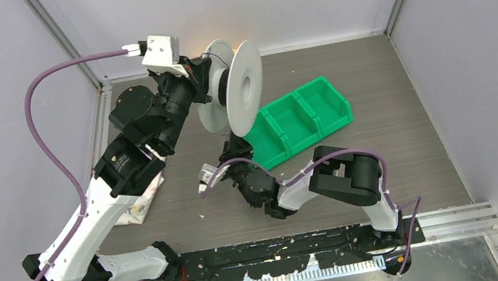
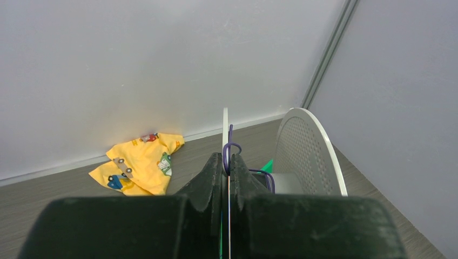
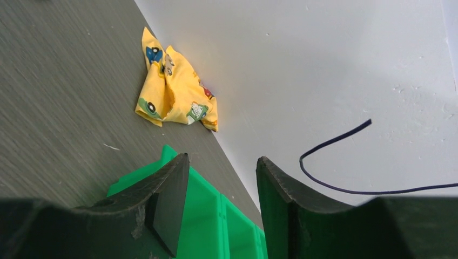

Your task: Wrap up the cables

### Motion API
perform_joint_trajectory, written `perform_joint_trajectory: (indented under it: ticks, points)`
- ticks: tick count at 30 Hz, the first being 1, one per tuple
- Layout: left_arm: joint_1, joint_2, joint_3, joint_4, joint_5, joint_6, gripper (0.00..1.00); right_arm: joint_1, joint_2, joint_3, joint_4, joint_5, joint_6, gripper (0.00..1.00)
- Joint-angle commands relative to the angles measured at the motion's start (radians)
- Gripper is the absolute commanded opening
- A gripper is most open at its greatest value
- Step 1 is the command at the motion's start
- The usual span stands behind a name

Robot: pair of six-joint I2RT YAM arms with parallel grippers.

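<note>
Upper centre, beside the green bin [image 1: 299, 121], left claw [image 2: 227, 162] clenches the spool [image 1: 241, 89] with thin dark looped cable [image 2: 230, 135]; right claw [image 3: 222, 162] released.

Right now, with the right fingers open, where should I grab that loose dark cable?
Probably at the hooked bend of the thin dark cable, just short of its free tip. It hangs free beside the right gripper, outside its open fingers, so shift sideways until the strand crosses the gap, then close across it.
</note>
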Motion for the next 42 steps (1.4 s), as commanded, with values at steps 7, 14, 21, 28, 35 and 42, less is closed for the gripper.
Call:
perform_joint_trajectory:
  ticks: [7, 14, 21, 28, 35, 42]
  points:
    - [0.001, -0.03, 0.04, 0.099, 0.005, -0.005, 0.0, 0.04, -0.092, -0.021, 0.083, 0.062, -0.056, 0.58]
    - [0.001, -0.032, 0.034, 0.108, 0.001, -0.004, 0.01, 0.047, -0.14, -0.022, 0.08, 0.055, -0.066, 0.6]
    - [0.001, -0.028, 0.04, 0.107, 0.006, -0.007, 0.0, 0.035, -0.113, 0.027, 0.079, 0.013, -0.062, 0.62]
    - [0.001, -0.035, 0.038, 0.103, 0.005, -0.012, 0.01, -0.034, -0.067, 0.072, 0.074, -0.067, -0.016, 0.62]
    - [0.001, -0.039, 0.037, 0.099, 0.003, -0.017, 0.0, -0.044, -0.043, 0.078, 0.047, -0.048, 0.001, 0.01]
    - [0.001, -0.033, 0.033, 0.1, 0.005, -0.014, 0.01, -0.026, -0.124, 0.031, 0.051, -0.067, -0.008, 0.0]
